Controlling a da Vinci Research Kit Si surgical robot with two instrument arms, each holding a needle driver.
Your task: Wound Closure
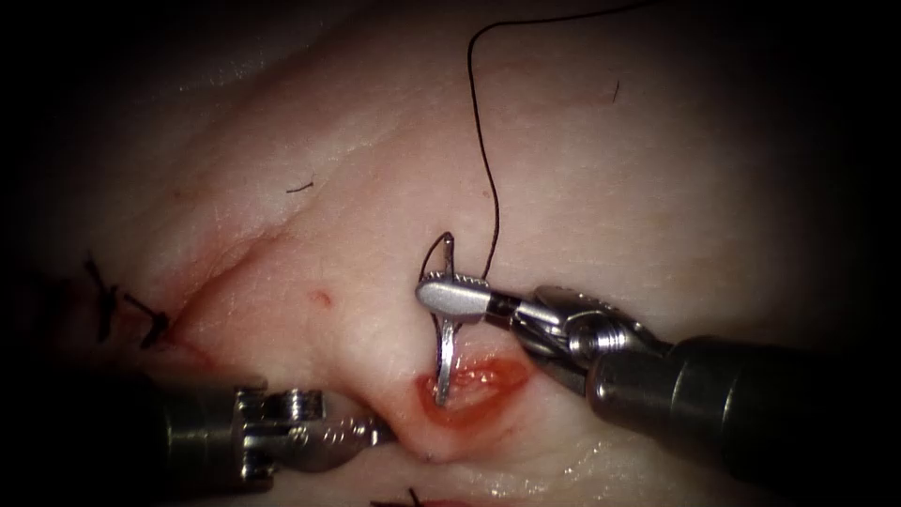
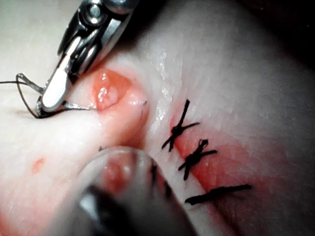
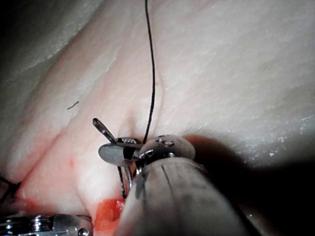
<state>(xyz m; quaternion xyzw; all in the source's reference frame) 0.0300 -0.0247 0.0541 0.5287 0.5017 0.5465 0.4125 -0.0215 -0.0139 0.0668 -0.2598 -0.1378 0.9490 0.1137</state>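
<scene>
My right tool point(image 1: 439, 295) comes in from the right, its jaws shut on the curved needle point(image 1: 447, 352) about mid-curve. The needle stands nearly upright, with its point down in the red open part of the cut point(image 1: 483, 383); I cannot tell whether it pierces the tissue. Its blunt end point(image 1: 449, 240) is up, and the dark thread point(image 1: 481, 141) rises from there and runs off to the right. My left tool point(image 1: 374, 433) lies low at the left, its tip against the tissue edge beside the opening. The same grasp shows in the right wrist view point(image 3: 118, 151) and the left wrist view point(image 2: 53, 96).
Finished dark stitches point(image 1: 127, 313) close the cut to the left and appear up close as three knots point(image 2: 197, 157). A short cut thread end point(image 1: 300, 187) lies on the pale tissue point(image 1: 582, 169). A small red spot point(image 1: 321, 299) marks the skin left of the needle.
</scene>
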